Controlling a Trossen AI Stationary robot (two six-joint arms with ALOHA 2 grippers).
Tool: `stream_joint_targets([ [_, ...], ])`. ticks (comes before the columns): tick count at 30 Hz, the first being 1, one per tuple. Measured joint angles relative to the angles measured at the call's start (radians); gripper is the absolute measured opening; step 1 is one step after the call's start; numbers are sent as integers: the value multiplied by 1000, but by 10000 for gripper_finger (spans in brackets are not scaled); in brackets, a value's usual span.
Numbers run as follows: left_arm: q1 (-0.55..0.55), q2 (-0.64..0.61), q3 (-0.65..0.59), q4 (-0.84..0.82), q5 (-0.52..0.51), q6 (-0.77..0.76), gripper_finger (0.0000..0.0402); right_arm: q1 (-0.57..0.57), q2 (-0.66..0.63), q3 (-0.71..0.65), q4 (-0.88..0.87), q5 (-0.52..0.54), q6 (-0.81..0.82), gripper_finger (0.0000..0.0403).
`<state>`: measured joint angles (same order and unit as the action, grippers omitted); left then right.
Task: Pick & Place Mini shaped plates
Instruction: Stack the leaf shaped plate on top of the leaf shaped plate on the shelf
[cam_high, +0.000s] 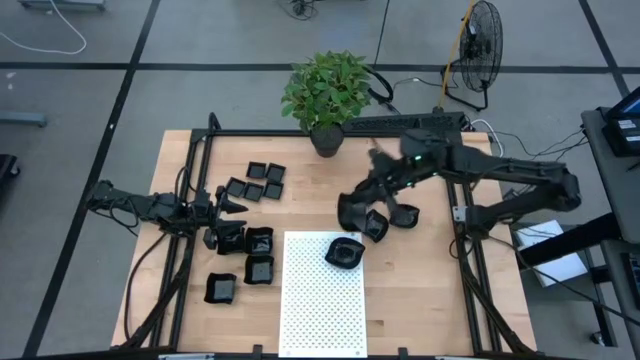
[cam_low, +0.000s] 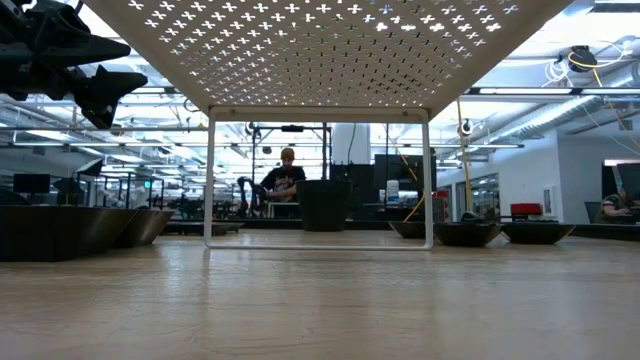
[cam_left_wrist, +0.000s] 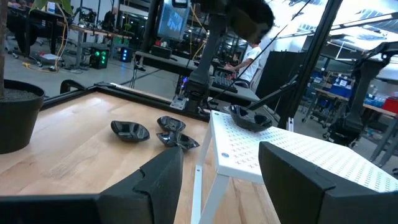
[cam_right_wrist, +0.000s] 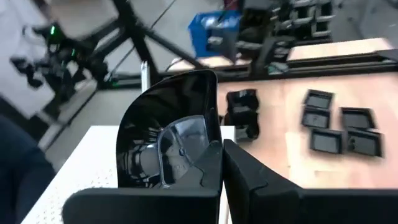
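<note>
Black mini shaped plates lie around a raised white dotted mat (cam_high: 322, 300). Several square ones (cam_high: 257, 181) sit at the far left, and others (cam_high: 258, 254) lie near my left gripper (cam_high: 238, 206). That gripper waits open and level at the table's left (cam_left_wrist: 217, 180). Three plates (cam_high: 392, 220) rest on the wood to the right of the mat, and one (cam_high: 343, 251) lies on the mat's far end. My right gripper (cam_right_wrist: 222, 169) is shut on a glossy black plate (cam_right_wrist: 166, 134), which it holds above the mat's far right corner (cam_high: 352, 212). My right gripper pinches the plate's rim (cam_right_wrist: 209, 148) between its two fingers. They come from the table's right, nearly level and slanting a little down. The plate stands on edge beyond the fingers with its hollow side toward the wrist camera. It is lifted clear above the mat.
A potted plant (cam_high: 325, 95) stands at the table's far edge. A black frame (cam_high: 200, 170) runs along the table's left, far and right sides. The mat stands on thin legs (cam_low: 211, 180). In the room behind, a person (cam_low: 285, 180) sits.
</note>
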<state>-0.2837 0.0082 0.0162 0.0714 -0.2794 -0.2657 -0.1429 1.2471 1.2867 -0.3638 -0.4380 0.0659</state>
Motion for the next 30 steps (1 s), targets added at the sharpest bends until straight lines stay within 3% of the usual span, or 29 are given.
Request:
stream_joint_targets([
  [12,0,0,0,0,0,0,214,141,166,31,-216,-3,-465,0],
  [20,0,0,0,0,0,0,214,172,216,31,-204,148,-542,0],
  [30,0,0,0,0,0,0,214,172,221,31,-179,148,-529,1],
])
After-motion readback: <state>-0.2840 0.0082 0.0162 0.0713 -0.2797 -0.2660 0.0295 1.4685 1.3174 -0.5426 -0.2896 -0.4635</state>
